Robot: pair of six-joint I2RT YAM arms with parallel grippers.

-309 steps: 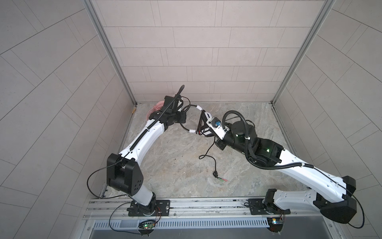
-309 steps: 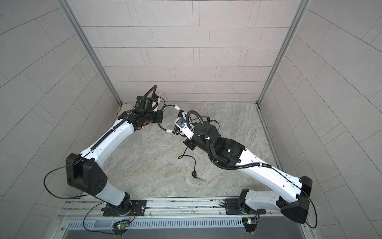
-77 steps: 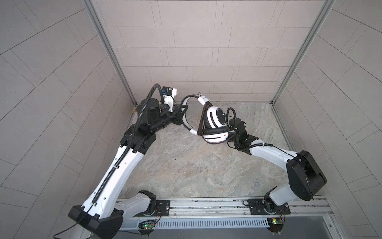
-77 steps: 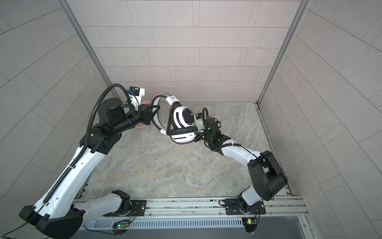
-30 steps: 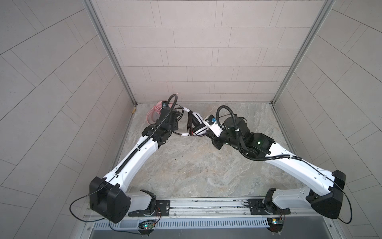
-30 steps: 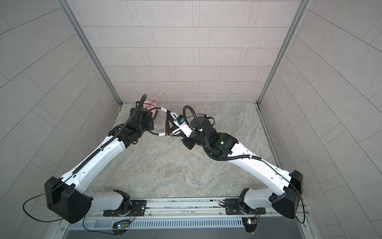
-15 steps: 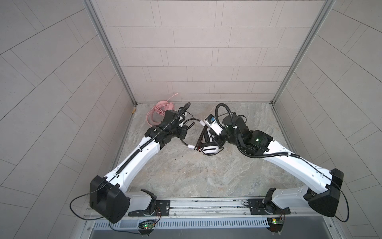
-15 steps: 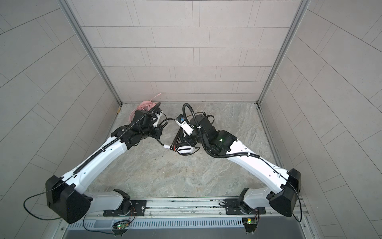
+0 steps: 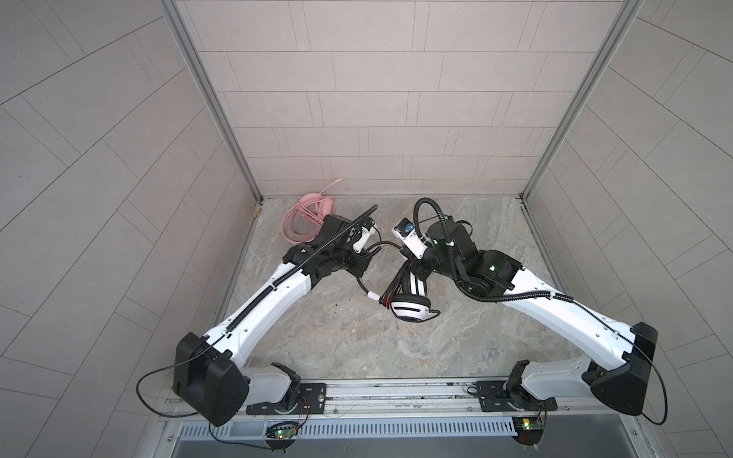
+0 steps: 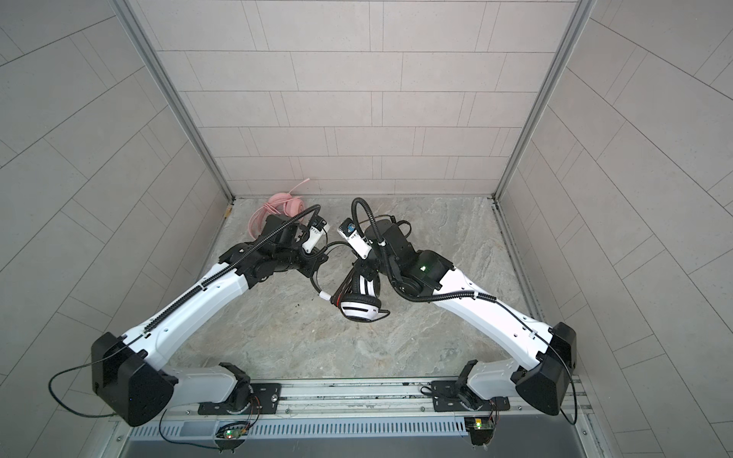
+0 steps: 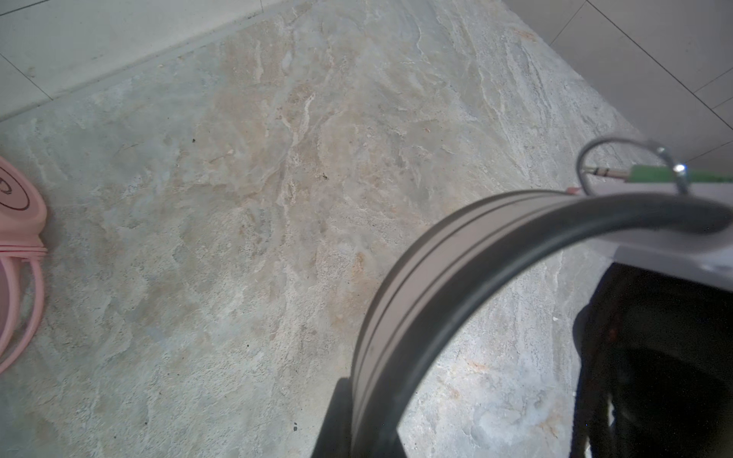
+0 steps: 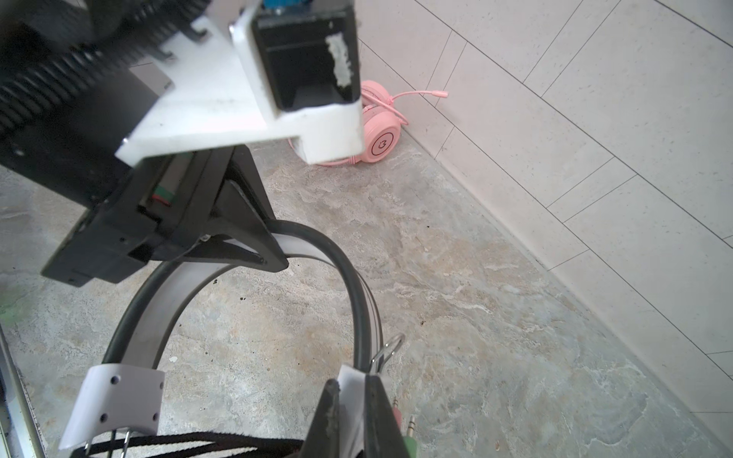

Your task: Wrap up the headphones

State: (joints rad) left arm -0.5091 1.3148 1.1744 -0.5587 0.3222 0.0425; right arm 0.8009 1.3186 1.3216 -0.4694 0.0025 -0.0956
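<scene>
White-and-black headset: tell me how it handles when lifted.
Its headband is probably stiff: it holds its arc between the left gripper and right gripper. The ear cup looks bulky, likely the heavy end. The plugs may dangle loose.

A beige-grey marbled stone-look floor (image 9: 357, 349) fills the middle of both top views, with a few small dark specks (image 9: 335, 316) left of centre. Pale rectangular-tiled walls (image 9: 377, 119) rise on three sides, joined by slanting aluminium corner posts (image 9: 214, 103). A slotted grey metal grille (image 9: 396, 428) runs along the bottom edge.
</scene>
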